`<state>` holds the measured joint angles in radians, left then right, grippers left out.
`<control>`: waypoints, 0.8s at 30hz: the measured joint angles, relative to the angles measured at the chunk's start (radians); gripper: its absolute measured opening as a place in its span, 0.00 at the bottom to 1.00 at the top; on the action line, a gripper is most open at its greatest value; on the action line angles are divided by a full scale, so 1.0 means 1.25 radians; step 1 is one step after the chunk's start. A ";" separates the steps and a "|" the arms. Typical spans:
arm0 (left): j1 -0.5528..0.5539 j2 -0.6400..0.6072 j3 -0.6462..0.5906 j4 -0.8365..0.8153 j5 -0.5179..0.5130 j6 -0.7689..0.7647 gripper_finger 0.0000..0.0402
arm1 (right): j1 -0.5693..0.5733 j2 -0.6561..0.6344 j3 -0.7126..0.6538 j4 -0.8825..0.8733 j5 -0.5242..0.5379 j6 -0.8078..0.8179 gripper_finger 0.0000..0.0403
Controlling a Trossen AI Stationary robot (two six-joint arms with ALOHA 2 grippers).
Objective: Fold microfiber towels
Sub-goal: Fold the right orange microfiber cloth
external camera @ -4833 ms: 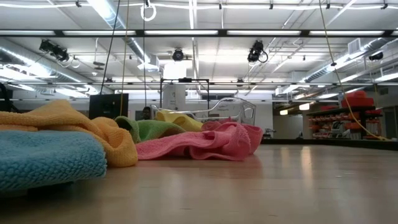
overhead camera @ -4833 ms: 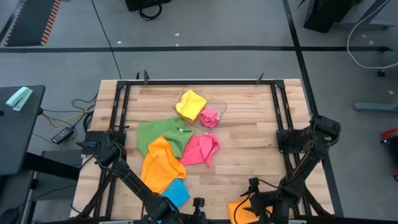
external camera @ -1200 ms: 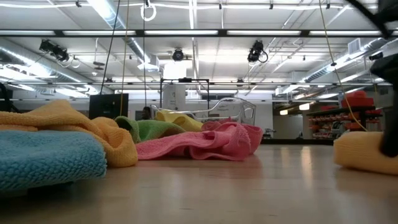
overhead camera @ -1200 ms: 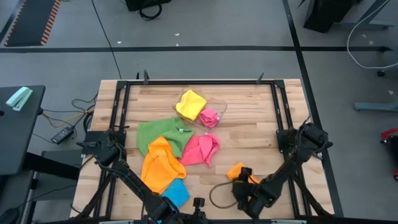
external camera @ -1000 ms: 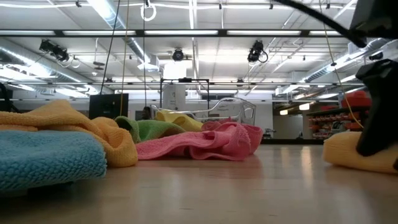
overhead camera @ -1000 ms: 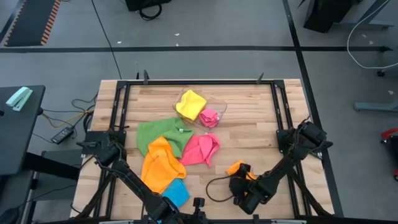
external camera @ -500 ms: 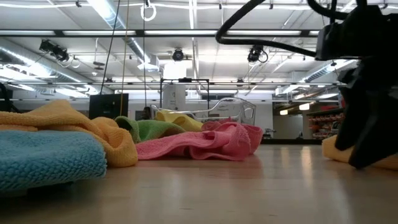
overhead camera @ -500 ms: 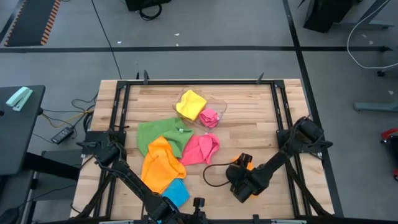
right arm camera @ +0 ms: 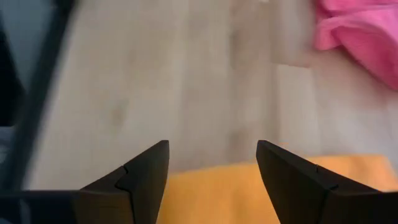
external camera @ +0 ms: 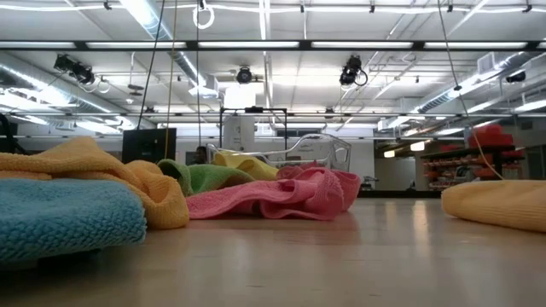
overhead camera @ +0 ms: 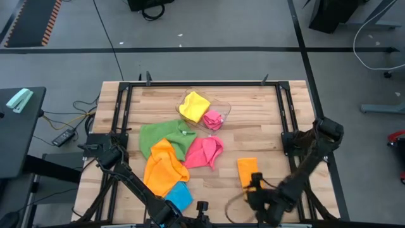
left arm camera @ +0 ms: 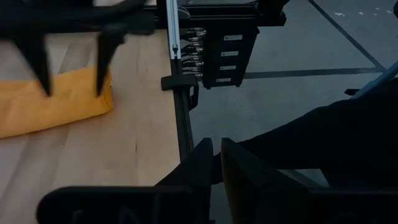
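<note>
Well, no legible txt; folded orange towel (overhead camera: 247, 171) flat.

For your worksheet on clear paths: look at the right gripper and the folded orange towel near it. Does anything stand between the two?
Nothing visible does. The right gripper hangs open just over the near edge of the folded orange towel, with only bare table around it. The pink towel lies farther off, to one side.

A lab or workshop hall: exposed ceiling ducts (external camera: 183, 68), strip lights (external camera: 358, 44), concrete floor (overhead camera: 209, 63).
</note>
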<state>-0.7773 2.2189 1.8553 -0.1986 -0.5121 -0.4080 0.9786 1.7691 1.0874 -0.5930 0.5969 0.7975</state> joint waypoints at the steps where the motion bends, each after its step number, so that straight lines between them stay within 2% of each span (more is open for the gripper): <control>1: 0.000 0.000 0.000 0.000 0.000 0.000 0.10 | 0.021 0.000 0.000 -0.008 0.015 0.019 0.63; 6: 0.001 0.000 0.000 0.003 0.000 0.000 0.11 | 0.092 -0.003 0.000 -0.162 0.071 0.203 0.63; 11: 0.002 0.000 0.000 0.004 0.000 0.000 0.11 | 0.116 -0.004 0.000 -0.358 0.073 0.388 0.63; 13: 0.002 0.000 0.000 0.004 0.000 0.000 0.11 | 0.114 -0.004 0.000 -0.404 0.054 0.401 0.63; 17: 0.002 0.000 0.000 0.005 0.000 0.000 0.10 | 0.089 -0.004 -0.015 -0.408 0.013 0.364 0.63; 21: 0.002 0.000 0.000 0.005 0.000 0.000 0.11 | 0.052 -0.004 -0.071 -0.399 -0.047 0.348 0.63; 24: 0.002 0.000 0.000 0.005 0.000 0.000 0.11 | 0.032 -0.004 -0.120 -0.386 -0.059 0.369 0.63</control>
<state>-0.7753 2.2189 1.8553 -0.1928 -0.5120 -0.4076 1.0189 1.7641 0.9376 -1.0757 0.5237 1.2584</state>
